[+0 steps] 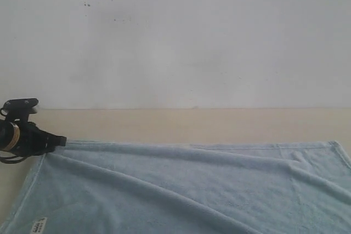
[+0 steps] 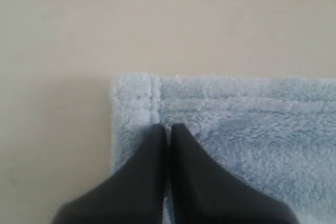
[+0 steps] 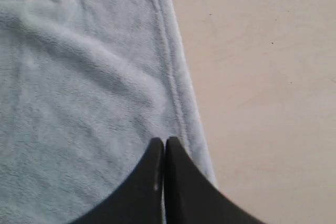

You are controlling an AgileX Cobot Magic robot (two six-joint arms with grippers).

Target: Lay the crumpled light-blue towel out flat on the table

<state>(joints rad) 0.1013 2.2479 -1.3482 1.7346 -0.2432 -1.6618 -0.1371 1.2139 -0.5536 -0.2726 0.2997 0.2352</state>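
The light-blue towel (image 1: 192,190) lies mostly spread on the beige table (image 1: 192,124), with long soft ridges running across it and its white label (image 1: 39,225) at the near left. My left gripper (image 1: 59,142) sits at the towel's far left corner. In the left wrist view the left gripper (image 2: 168,126) is shut, pinching the towel (image 2: 252,114) just inside the hemmed corner. My right gripper (image 3: 165,140) is shut on nothing, above the towel (image 3: 79,103) next to its hemmed side edge; it is out of the exterior view.
A bare strip of table (image 2: 157,24) runs between the towel's far edge and the white wall (image 1: 175,36). Bare table (image 3: 262,77) also shows beyond the towel's side edge in the right wrist view.
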